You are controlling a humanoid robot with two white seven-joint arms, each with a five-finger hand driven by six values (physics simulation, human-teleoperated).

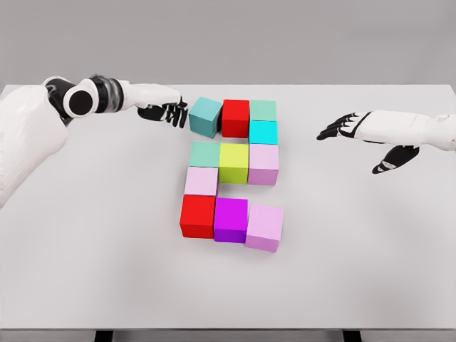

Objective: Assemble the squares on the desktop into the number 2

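Note:
Coloured cubes lie on the white table (107,271) in a blocky figure. Top row: a teal cube (205,117), slightly turned, a red cube (236,117), a mint cube (263,110). A cyan cube (263,132) sits below the mint one. Middle row: a mint-green cube (204,154), a yellow-green cube (234,162), a pink cube (263,164). A pale pink cube (201,182) follows, then a red cube (197,216), a magenta cube (231,219) and a pink cube (264,227). My left hand (167,111) is open, fingertips at the teal cube's left face. My right hand (349,127) hovers open at the right.
The table's front edge runs along the bottom of the view, its far edge behind the cubes. The last pink cube sits a little lower and askew from its row.

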